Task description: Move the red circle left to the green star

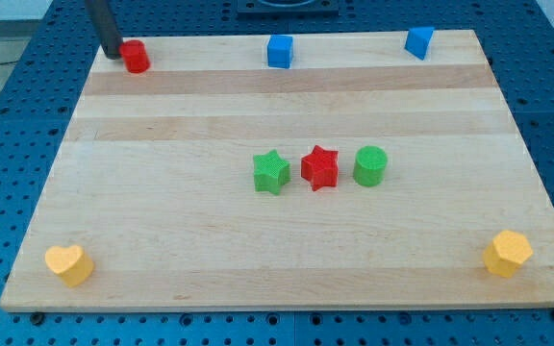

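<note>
Standing at the view's top-left corner of the wooden bench (162, 250), the red circle (137, 57) sits close to the far edge, well apart from the green star (271, 172) in the middle of the board. The star heads a short row: just to its right is a red star (319, 168), and next to that a green cylinder (370, 165), the three nearly touching but with thin gaps between them. The board between the red circle and the green star is bare wood.

Along the top edge are two blue blocks, one (279, 51) near the centre and another (418, 42) toward the view's right. A yellow heart-like block (69, 263) lies at the bottom-left corner and a yellow hexagonal block (507, 254) at the bottom-right.

The dark rod comes down from the view's top, leaning slightly, and my tip (112, 54) rests just left of the red circle, touching or almost touching it. There are no fingers on this arm, only the rod.
</note>
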Robot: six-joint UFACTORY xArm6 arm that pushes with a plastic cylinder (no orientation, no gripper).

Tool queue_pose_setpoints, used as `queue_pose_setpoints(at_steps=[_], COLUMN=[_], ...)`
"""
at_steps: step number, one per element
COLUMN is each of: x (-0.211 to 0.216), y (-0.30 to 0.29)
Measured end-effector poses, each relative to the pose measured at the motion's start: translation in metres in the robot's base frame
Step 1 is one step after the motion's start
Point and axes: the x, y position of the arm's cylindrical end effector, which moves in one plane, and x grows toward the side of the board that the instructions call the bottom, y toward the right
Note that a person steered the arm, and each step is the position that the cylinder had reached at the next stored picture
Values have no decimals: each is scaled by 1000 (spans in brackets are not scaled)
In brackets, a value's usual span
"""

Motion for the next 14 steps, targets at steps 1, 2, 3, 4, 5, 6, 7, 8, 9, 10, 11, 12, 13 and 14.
queue_pose_setpoints(at_steps=[1,2,3,4,5,6,7,8,9,10,11,12,13,14], x=[25,19,7,7,10,11,16,28,48,73,98,119,132,133], y=[23,24,39,76,92,109,129,133,134,137,139,139,147,162])
